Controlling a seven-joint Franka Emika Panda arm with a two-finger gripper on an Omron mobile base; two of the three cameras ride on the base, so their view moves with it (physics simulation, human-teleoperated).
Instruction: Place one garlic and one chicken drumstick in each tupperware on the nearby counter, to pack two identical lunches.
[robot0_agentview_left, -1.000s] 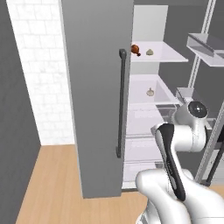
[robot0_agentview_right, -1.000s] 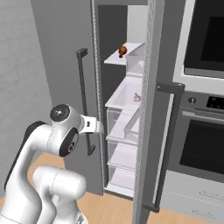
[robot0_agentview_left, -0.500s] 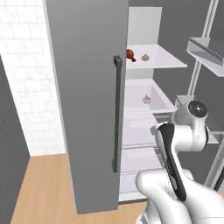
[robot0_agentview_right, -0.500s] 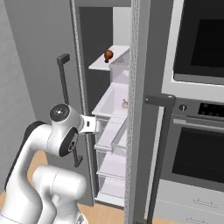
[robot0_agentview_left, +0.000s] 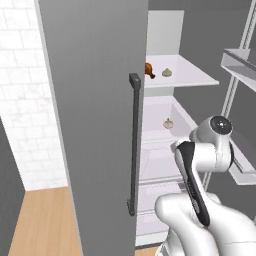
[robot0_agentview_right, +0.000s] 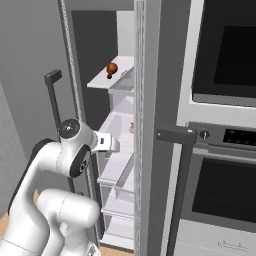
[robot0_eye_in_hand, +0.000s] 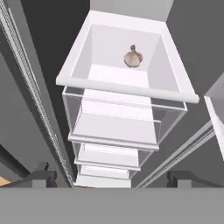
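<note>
Gripper (robot0_eye_in_hand: 107, 178): jaws spread wide and holding nothing, its two dark finger tips (robot0_eye_in_hand: 43, 177) low in the hand view, pointed into the open refrigerator (robot0_agentview_left: 170, 150) from in front of its lower drawers.

Refrigerator: tall grey unit, both doors swung open. Left door (robot0_agentview_left: 95, 115) is a plain grey slab with a long dark vertical handle (robot0_agentview_left: 134, 145); the right door (robot0_agentview_right: 150, 125) shows edge-on in the right base view, with a dark handle (robot0_agentview_right: 175, 136) of its own. White interior, with one flat white shelf (robot0_agentview_left: 180, 75) high up, a deep white bin (robot0_eye_in_hand: 127, 65) under it, and clear-fronted drawers (robot0_eye_in_hand: 118, 127) stacked below the bin.

Surroundings: white tiled wall (robot0_agentview_left: 25, 100) to the left of the refrigerator; light wooden floor (robot0_agentview_left: 45, 220) at its foot; a built-in double oven (robot0_agentview_right: 225, 125) with dark glass fronts just to its right.

Chicken drumstick (robot0_agentview_left: 149, 70): one seen, brown and glossy, lying on the upper shelf of the refrigerator near the left door's edge; also visible from the right base view (robot0_agentview_right: 111, 68).

Garlic, upper (robot0_agentview_left: 166, 73): pale beige bulb on the same shelf, just right of the drumstick, not touching it.

Garlic, lower (robot0_eye_in_hand: 133, 57): pale tan bulb with a pointed top, sitting upright toward the back of the white bin, well apart from the gripper; seen too from the left base view (robot0_agentview_left: 168, 123).
</note>
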